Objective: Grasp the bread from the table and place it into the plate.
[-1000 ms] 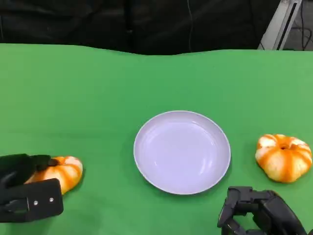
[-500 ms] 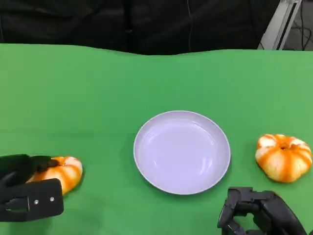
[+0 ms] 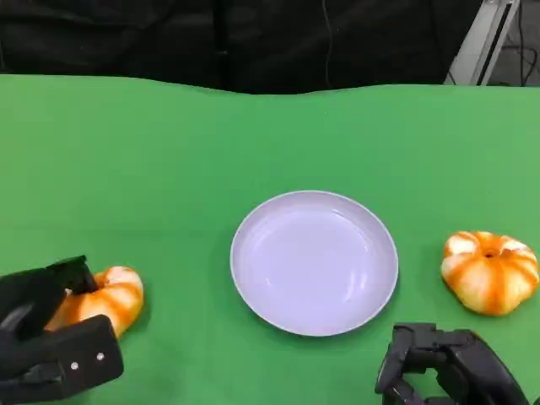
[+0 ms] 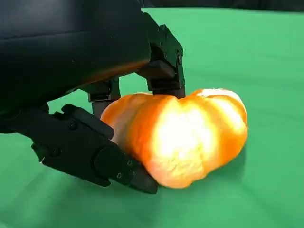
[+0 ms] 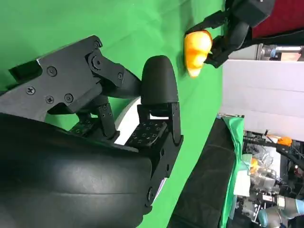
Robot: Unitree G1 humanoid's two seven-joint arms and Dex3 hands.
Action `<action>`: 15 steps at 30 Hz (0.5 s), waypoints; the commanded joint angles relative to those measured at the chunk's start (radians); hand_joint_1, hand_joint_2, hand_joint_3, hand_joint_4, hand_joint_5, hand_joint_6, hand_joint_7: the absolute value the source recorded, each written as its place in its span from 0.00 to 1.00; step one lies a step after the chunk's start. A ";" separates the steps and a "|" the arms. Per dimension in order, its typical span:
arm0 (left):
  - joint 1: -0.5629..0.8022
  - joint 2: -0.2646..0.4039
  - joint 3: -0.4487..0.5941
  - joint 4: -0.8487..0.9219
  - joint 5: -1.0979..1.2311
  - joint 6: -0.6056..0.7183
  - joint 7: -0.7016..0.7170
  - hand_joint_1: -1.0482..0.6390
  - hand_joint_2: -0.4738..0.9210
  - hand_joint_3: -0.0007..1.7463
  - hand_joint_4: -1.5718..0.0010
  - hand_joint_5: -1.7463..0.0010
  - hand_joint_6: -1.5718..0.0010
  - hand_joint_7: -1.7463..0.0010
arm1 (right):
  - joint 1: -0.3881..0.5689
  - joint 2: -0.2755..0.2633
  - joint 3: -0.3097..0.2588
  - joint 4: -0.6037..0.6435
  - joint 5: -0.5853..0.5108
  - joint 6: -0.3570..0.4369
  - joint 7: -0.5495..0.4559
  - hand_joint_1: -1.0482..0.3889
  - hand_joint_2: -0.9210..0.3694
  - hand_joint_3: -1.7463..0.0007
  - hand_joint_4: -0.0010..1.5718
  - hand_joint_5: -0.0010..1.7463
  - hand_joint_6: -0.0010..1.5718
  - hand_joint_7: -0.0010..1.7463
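An orange, pumpkin-shaped bread lies on the green table at the lower left. My left hand grips it, with fingers over its top and the thumb under its near side. The left wrist view shows the fingers and thumb pressed against the bread, which still touches the cloth. The white plate stands bare at the table's middle. Near the front edge, right of the plate, my right hand hangs with fingers closed together, holding nothing. The right wrist view shows the same hand and, far off, the held bread.
A second orange bread lies to the right of the plate, just beyond my right hand. The green cloth stretches back to a dark edge. A metal frame stands at the far right corner.
My left hand has tilted and its lower part has slid a little to the right, closing around the bread. The bread has barely moved. The right hand is still.
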 commanded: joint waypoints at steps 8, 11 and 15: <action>0.015 0.002 0.026 -0.021 -0.016 -0.036 0.041 0.53 0.91 0.00 0.55 0.00 0.66 0.00 | 0.004 -0.005 -0.003 -0.009 0.000 0.003 -0.010 0.66 0.23 0.46 0.53 0.83 0.54 0.69; 0.015 0.002 0.026 -0.021 -0.016 -0.036 0.042 0.53 0.91 0.00 0.55 0.00 0.66 0.00 | 0.004 -0.005 -0.003 -0.009 0.000 0.003 -0.010 0.66 0.23 0.46 0.53 0.83 0.54 0.69; 0.015 0.001 0.027 -0.021 -0.016 -0.036 0.041 0.53 0.91 0.00 0.55 0.00 0.66 0.00 | 0.004 -0.005 -0.003 -0.009 0.000 0.003 -0.010 0.66 0.23 0.46 0.53 0.83 0.54 0.69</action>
